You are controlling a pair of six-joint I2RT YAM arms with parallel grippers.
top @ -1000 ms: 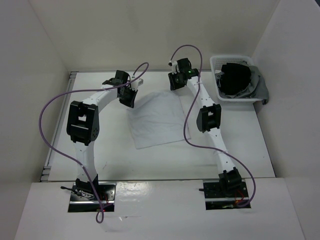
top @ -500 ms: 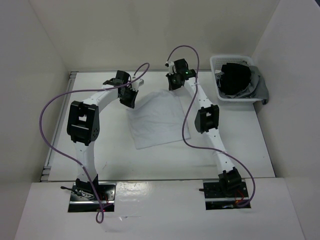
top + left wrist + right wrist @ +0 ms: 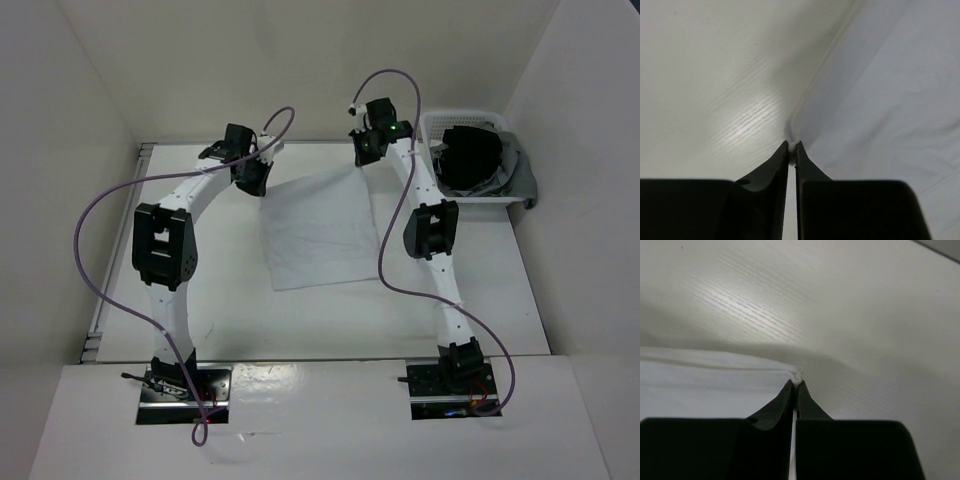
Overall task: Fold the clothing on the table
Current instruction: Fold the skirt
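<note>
left gripper (image 3: 792, 146): pinching clothing (image 3: 320, 228) corner; right gripper (image 3: 796, 383): pinching another corner

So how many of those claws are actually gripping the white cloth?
2. The left claw pinches the cloth at its far left corner, and the right claw pinches its far right corner. Both are shut on it.

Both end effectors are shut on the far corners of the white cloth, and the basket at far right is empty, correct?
Not quite: the basket is not empty. The top external view shows a dark garment piled inside it. The rest holds: the left end effector and the right end effector are each shut on a far corner of the white cloth.
</note>
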